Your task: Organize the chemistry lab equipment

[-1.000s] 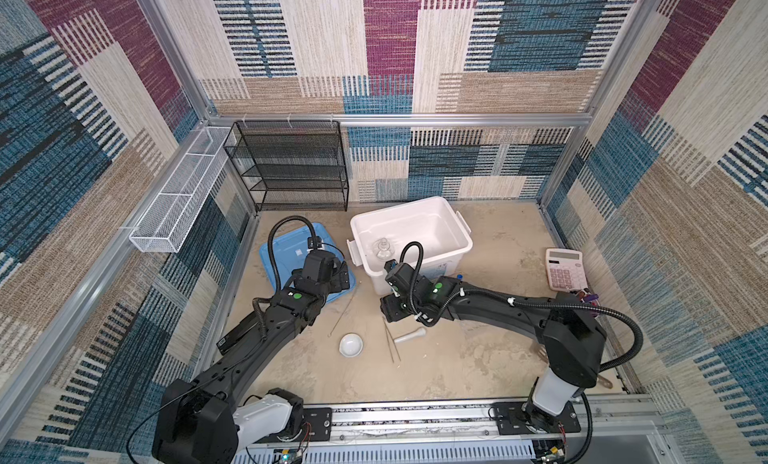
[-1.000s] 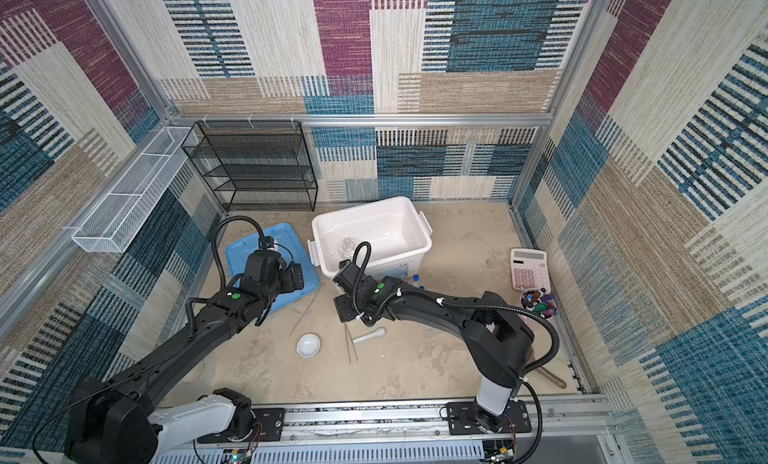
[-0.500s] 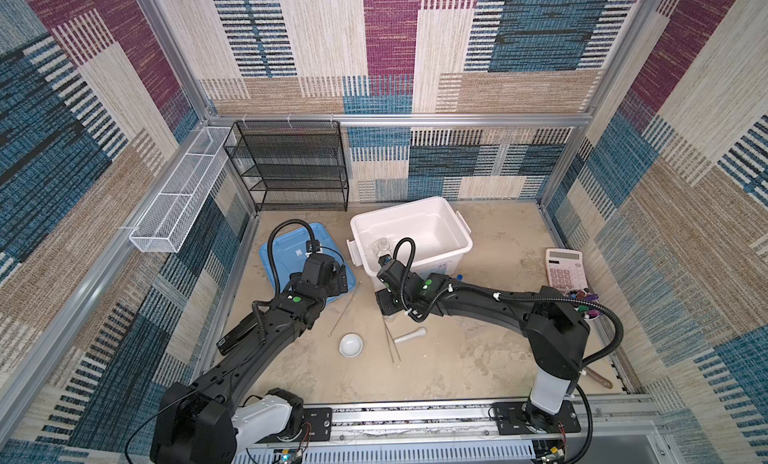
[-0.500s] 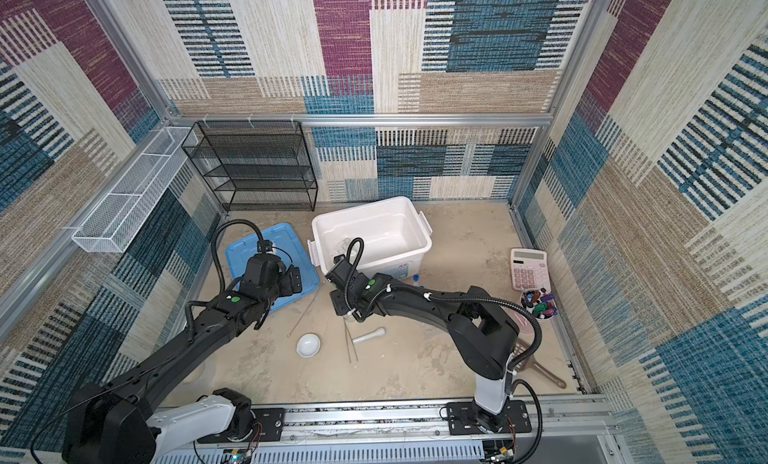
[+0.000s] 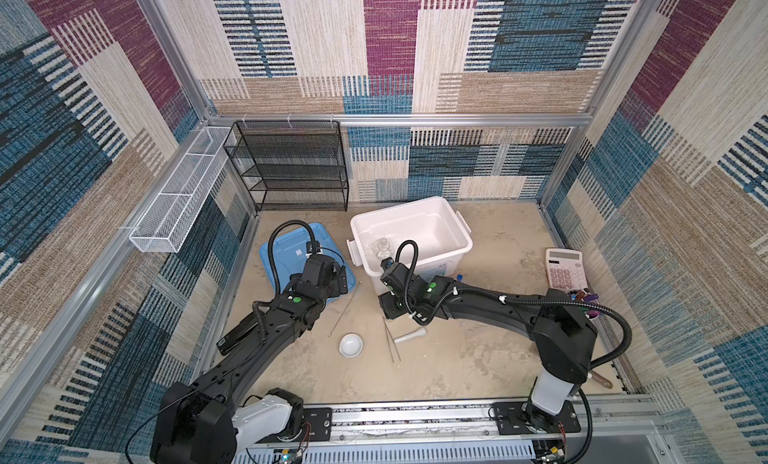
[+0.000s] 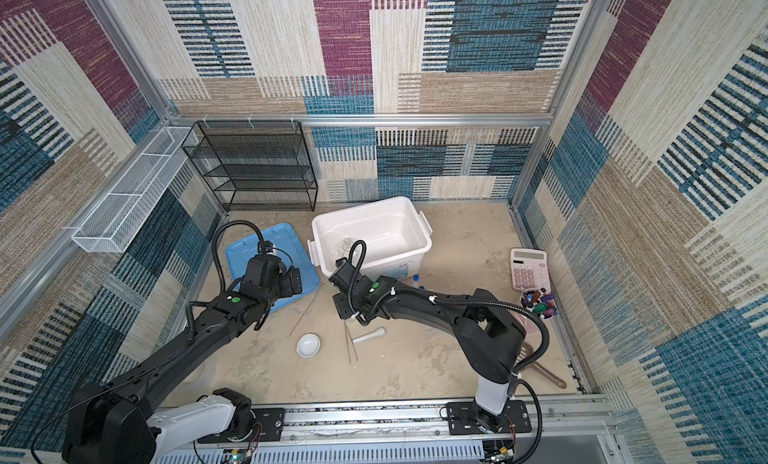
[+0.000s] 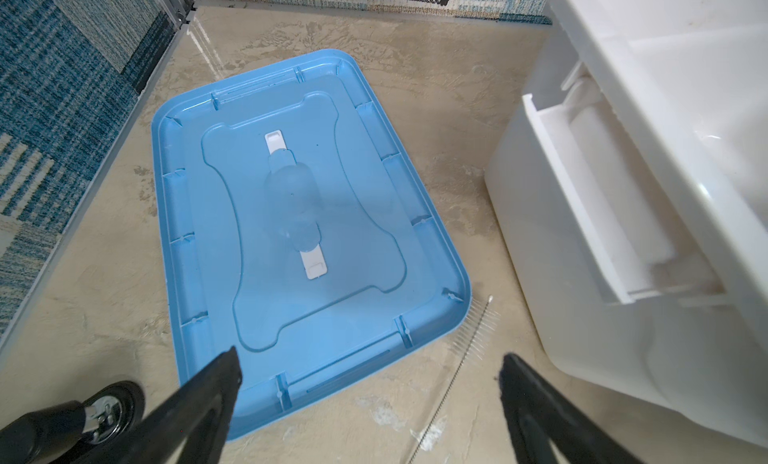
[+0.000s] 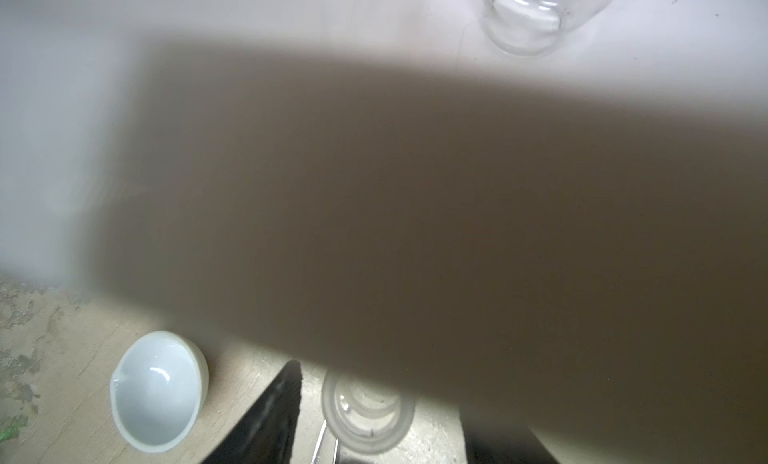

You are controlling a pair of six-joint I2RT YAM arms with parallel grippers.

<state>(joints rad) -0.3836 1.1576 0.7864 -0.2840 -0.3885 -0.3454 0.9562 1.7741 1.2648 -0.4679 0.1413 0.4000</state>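
**Glass dish between right fingers; left gripper spread wide**

The right gripper (image 5: 390, 308) brackets a small, round clear glass dish (image 8: 368, 416), but I cannot tell whether it pinches the dish. A glossy white bowl (image 8: 160, 393) sits just beside one finger. The left gripper (image 7: 368, 370), released, hangs over a bristly thin rod (image 7: 457, 366) and a smooth blue lid (image 7: 291, 217).

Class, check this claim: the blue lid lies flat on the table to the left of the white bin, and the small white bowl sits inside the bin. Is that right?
One detail is wrong. The small white bowl is not inside the white bin. It stands on the table in front of the bin, beside the tweezers, as both top views show. The blue lid does lie flat to the left of the bin.
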